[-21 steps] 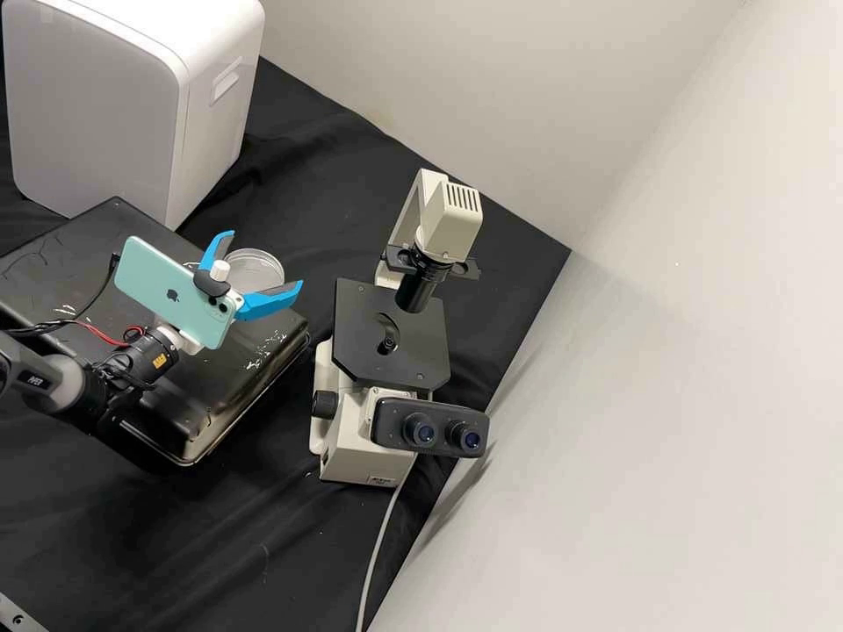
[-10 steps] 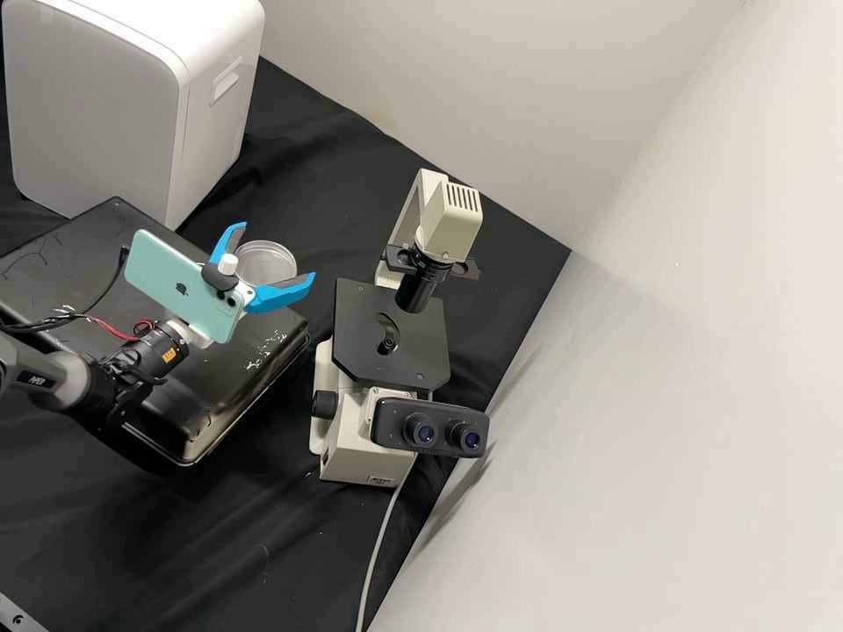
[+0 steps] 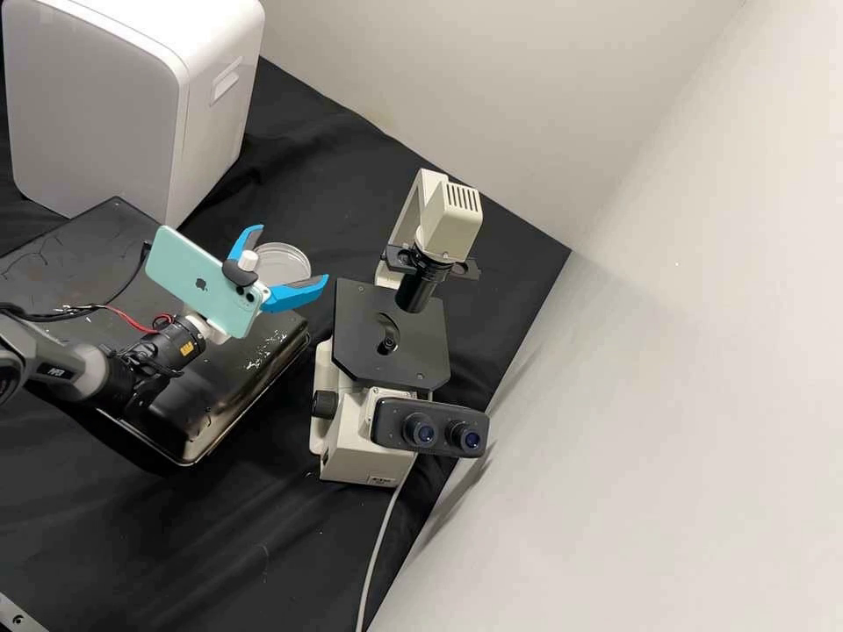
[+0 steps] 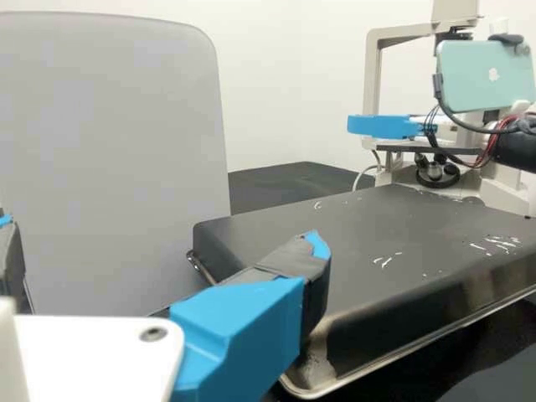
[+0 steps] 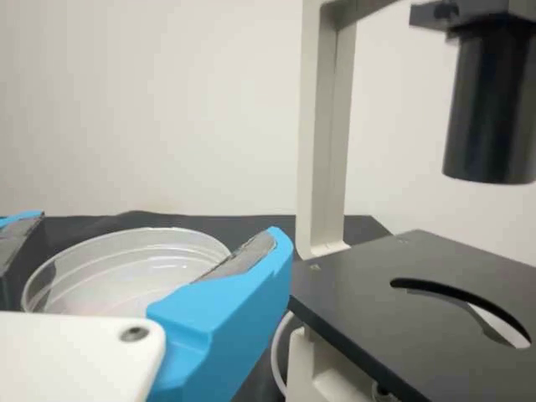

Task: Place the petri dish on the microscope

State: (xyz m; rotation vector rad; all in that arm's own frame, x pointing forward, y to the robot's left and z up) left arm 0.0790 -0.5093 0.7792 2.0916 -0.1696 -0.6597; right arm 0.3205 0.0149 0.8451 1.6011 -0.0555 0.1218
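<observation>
The black table (image 3: 290,184) carries a white box (image 3: 123,96), a black tray (image 3: 219,386) and the microscope (image 3: 386,351). The right claw (image 3: 290,257) hangs over the tray's corner, gripping the clear petri dish (image 5: 126,268) by its rim, near the microscope's stage but apart from it. The left claw (image 4: 159,234) sits beside the tray, spread wide and holding nothing.

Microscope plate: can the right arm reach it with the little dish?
Probably yes. The right gripper holds the petri dish just beside the stage, whose top lies bare; only the dark lens tube hangs over it.
</observation>
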